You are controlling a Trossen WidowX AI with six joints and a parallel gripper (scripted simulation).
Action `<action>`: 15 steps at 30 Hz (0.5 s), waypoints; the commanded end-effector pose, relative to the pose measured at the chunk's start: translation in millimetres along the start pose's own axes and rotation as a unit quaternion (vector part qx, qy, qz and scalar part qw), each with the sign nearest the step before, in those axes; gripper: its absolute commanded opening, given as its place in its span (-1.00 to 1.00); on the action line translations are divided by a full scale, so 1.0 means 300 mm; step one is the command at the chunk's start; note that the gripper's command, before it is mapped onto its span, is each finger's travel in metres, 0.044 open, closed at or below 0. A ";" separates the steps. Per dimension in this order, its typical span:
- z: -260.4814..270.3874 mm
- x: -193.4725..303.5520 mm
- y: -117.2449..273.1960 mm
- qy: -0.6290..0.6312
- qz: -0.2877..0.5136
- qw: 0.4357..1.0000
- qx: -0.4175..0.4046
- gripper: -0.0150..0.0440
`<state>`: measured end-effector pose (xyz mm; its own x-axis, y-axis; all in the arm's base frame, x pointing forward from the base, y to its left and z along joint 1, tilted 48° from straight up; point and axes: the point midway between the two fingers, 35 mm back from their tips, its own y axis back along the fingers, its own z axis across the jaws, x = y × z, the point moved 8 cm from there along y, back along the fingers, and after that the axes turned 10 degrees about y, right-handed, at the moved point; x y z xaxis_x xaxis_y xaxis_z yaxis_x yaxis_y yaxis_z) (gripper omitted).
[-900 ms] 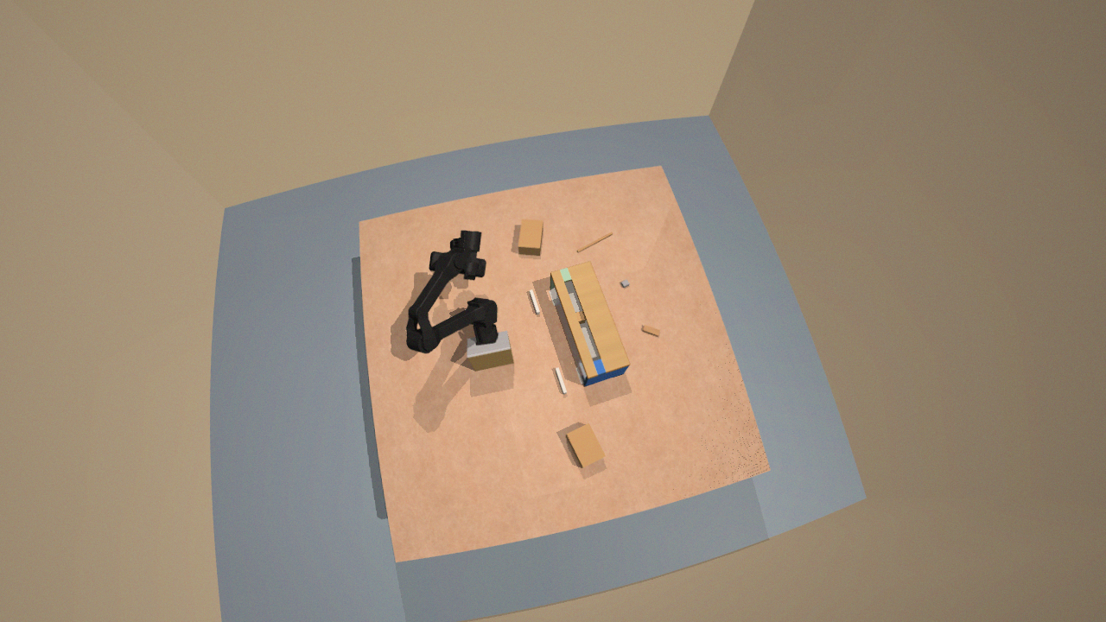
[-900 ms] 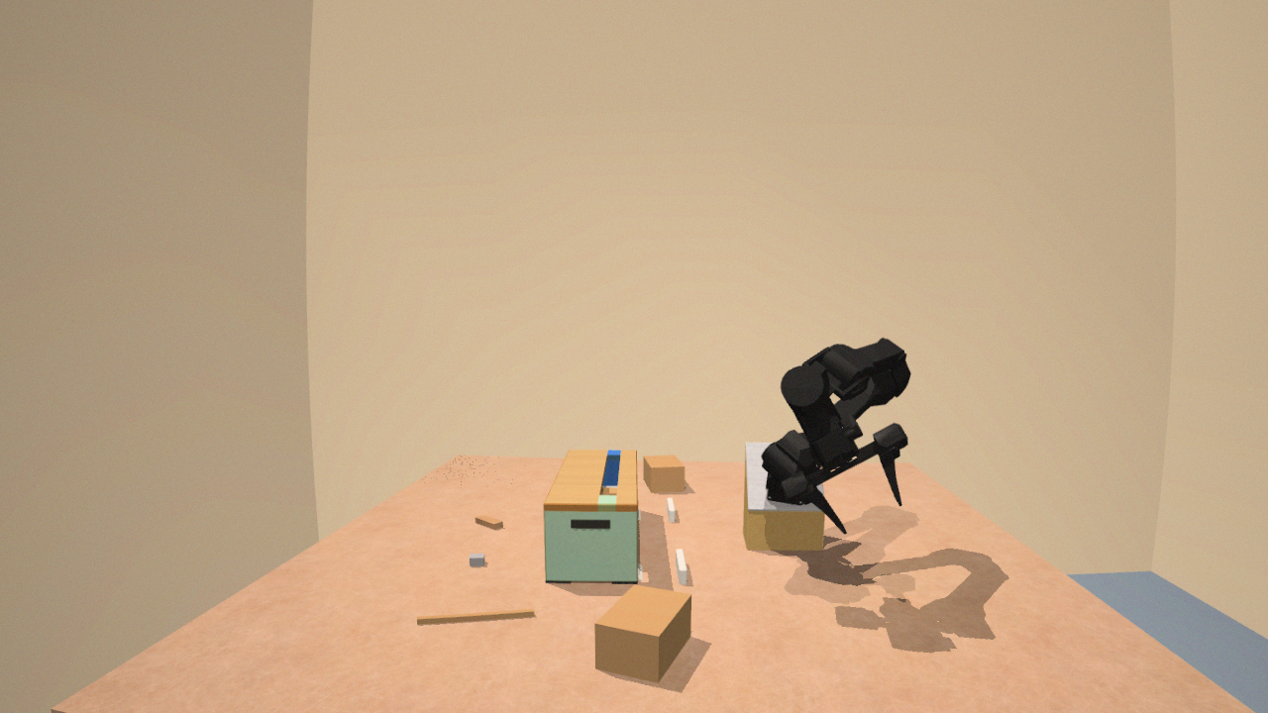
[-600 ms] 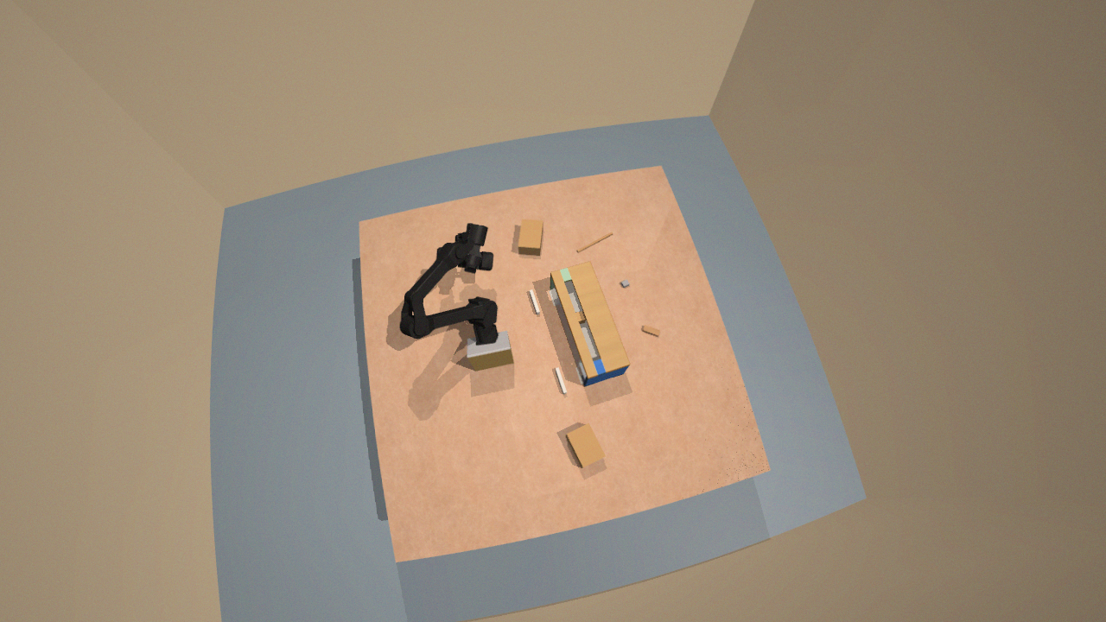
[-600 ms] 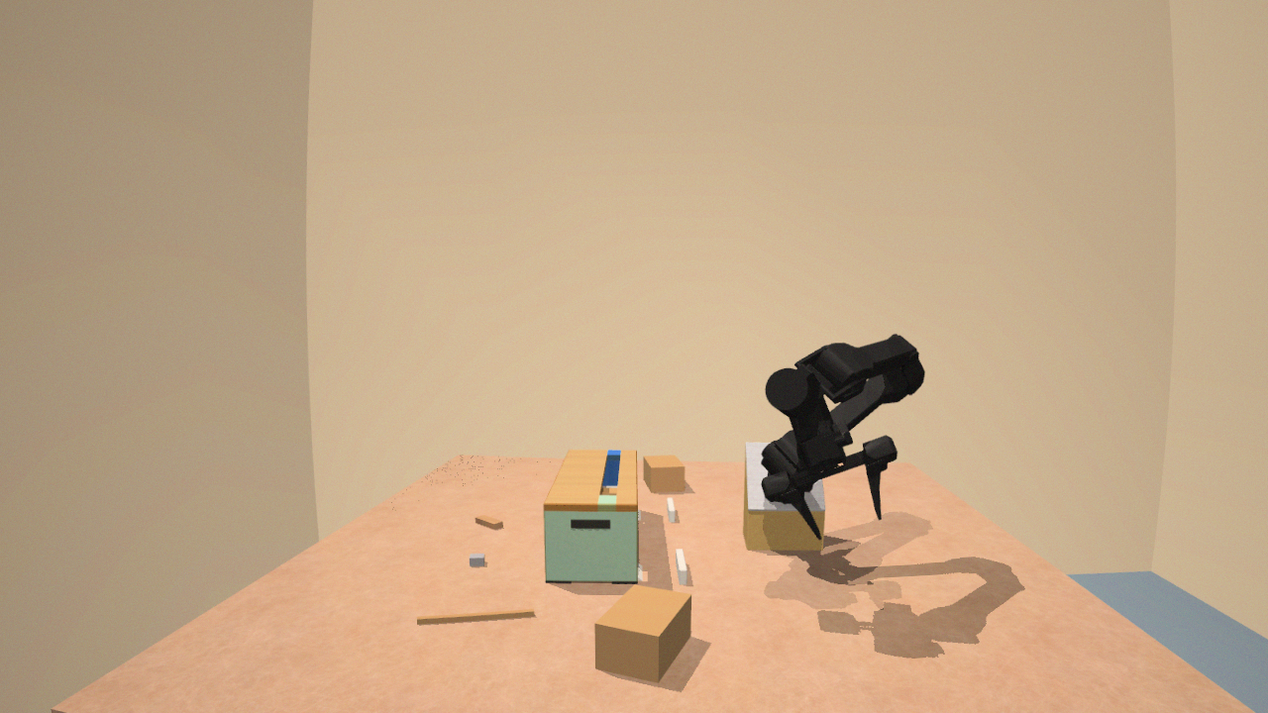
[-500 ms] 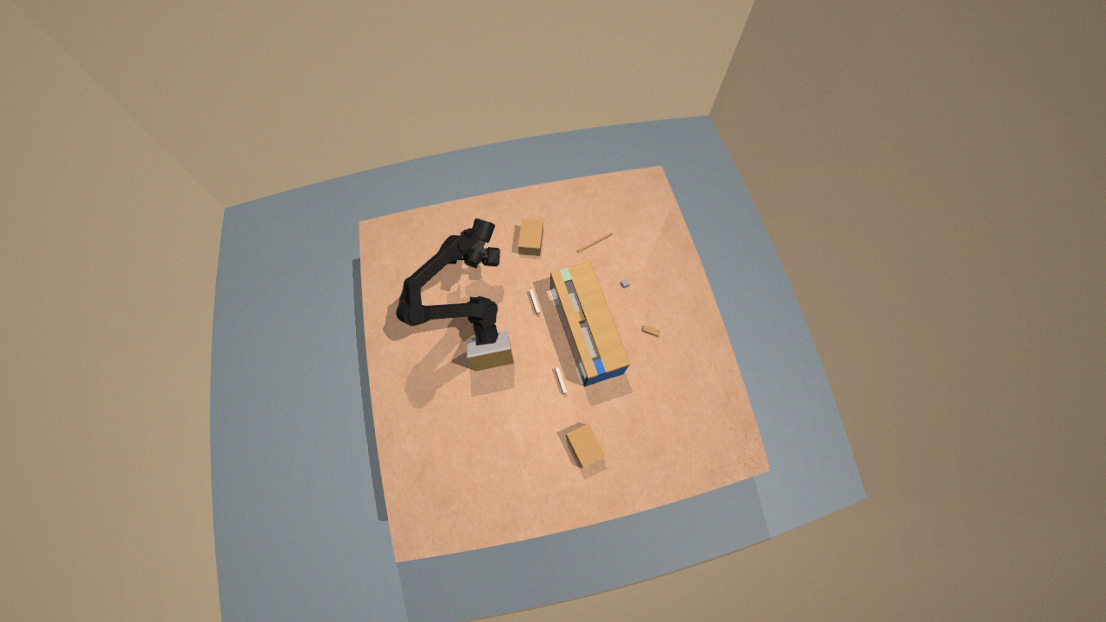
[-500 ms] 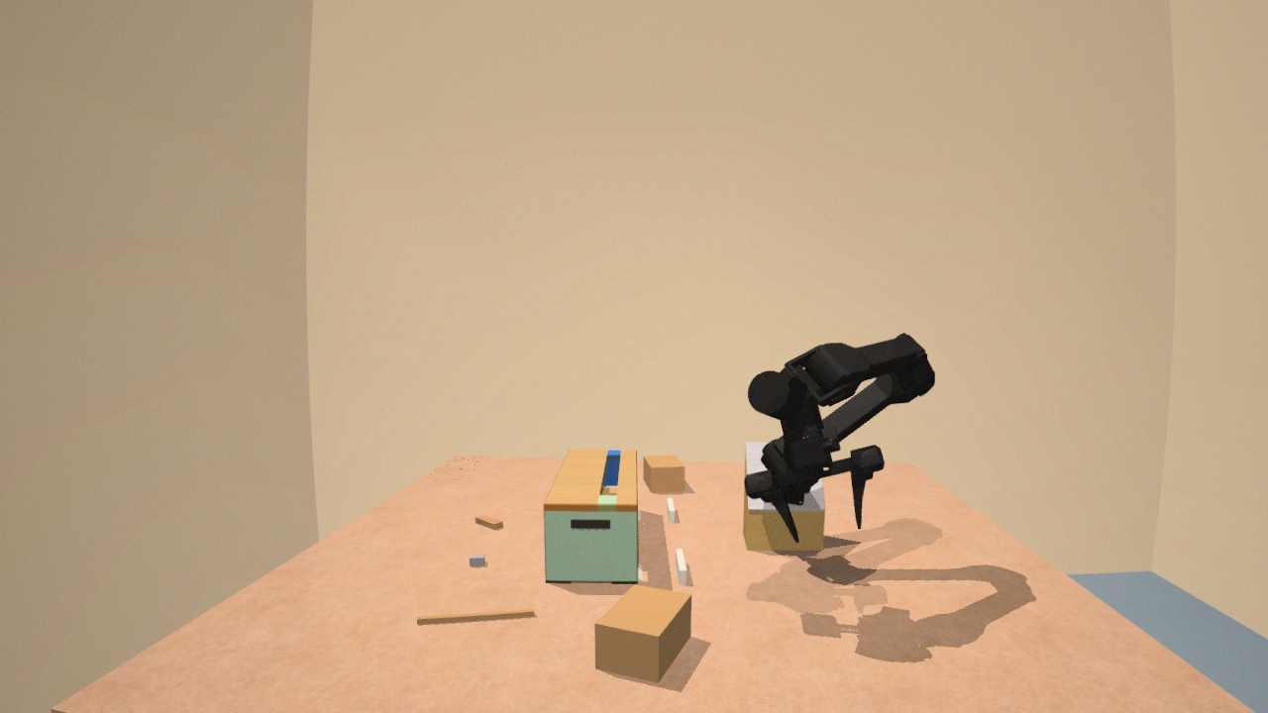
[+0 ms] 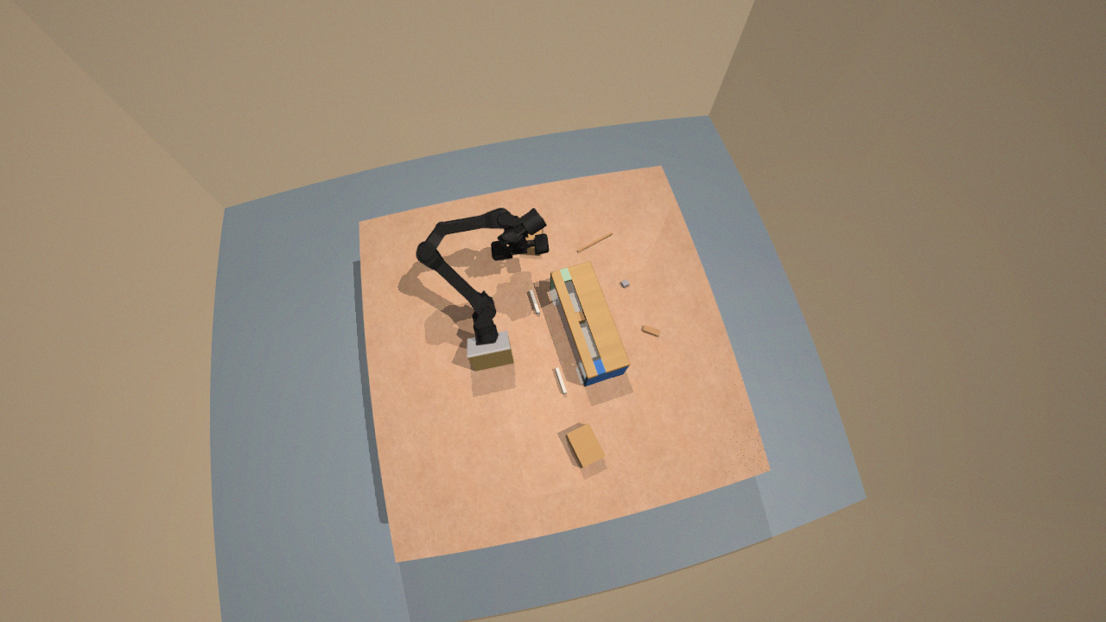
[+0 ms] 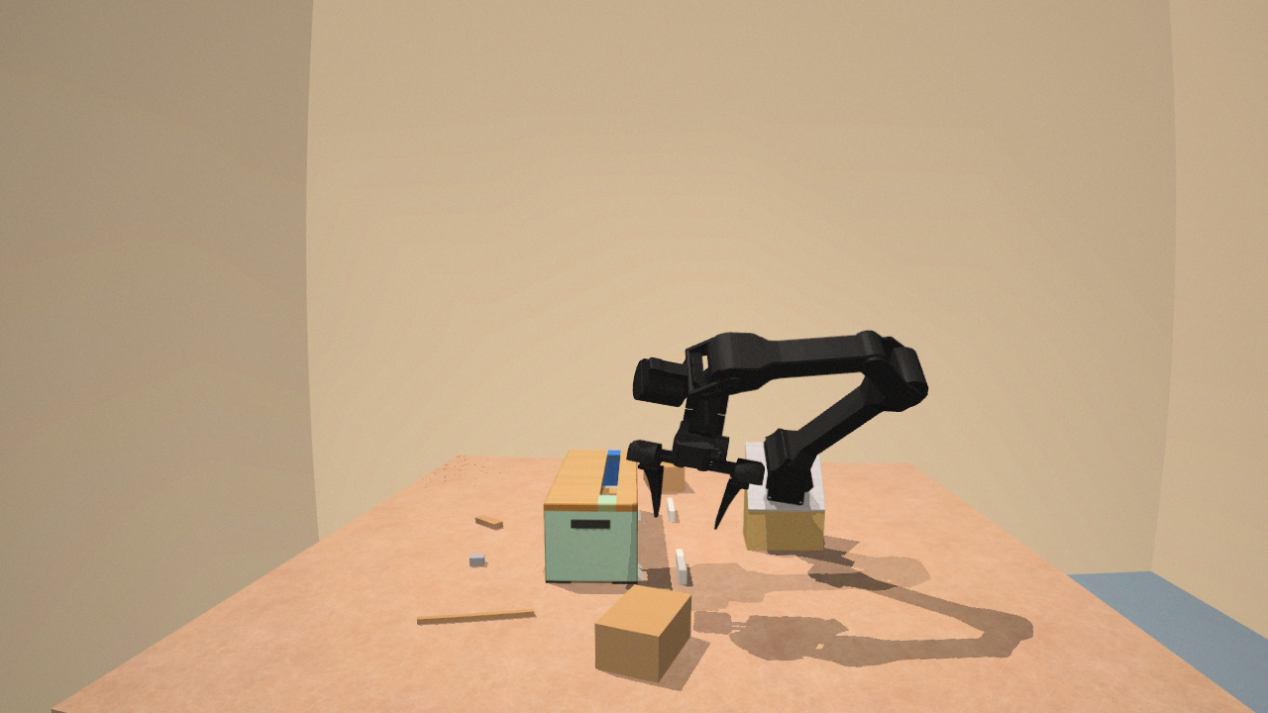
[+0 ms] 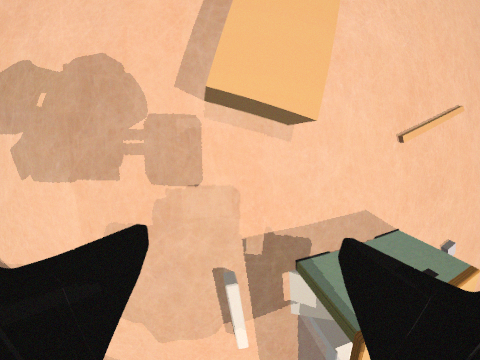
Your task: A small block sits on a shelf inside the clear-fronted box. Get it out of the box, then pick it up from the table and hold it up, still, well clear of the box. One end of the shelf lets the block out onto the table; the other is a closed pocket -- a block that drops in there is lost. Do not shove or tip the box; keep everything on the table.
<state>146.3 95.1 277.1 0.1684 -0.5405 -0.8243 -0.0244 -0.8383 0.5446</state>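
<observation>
Your clear-fronted box (image 7: 609,320) (image 8: 576,554) (image 9: 415,247) stands upright on the tabletop (image 7: 479,464) (image 8: 310,656) (image 9: 310,175), with a wood-coloured roof, a green end and a blue end (image 7: 607,375). Looking down, you can see long openings in the roof with pale surfaces below, and a brown piece (image 7: 581,316) showing between them. You can't tell from these views whether that piece belongs to the box or lies inside it, and you can't make out the task's block on the shelf, so its place is uncertain.

Your gripper (image 7: 520,251) (image 8: 686,522) (image 9: 247,244) is spread wide — nothing between its fingers — and hangs above the tabletop on the arm's side of the box, near the green end. The fingertips point downward, apart from the tabletop.

A tan block (image 8: 642,634) (image 9: 270,60) sits near the green end, and a second tan block (image 7: 585,446) lies beyond the blue end. Two white bars (image 7: 534,302) (image 7: 560,381) (image 8: 681,567) (image 8: 671,509) lie between the box and the arm's base. On the box's other side, you have a small grey block (image 7: 625,283) (image 8: 476,560) (image 9: 448,247) and a short wooden piece (image 7: 650,331) (image 8: 488,522), both outside on the tabletop. A thin stick (image 7: 594,243) (image 8: 475,617) (image 9: 432,123) lies past the green end.
</observation>
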 end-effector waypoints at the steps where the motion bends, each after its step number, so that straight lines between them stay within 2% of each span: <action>1: -0.109 0.074 0.012 0.010 0.039 0.999 0.002 0.86; 8: -0.272 0.284 0.048 0.030 0.070 0.997 -0.030 0.86; 15: -0.360 0.572 0.110 0.053 0.049 0.995 -0.070 0.86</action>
<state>269.7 5.4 192.4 0.2589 -0.6253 -0.7362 0.0570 -0.7510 0.6579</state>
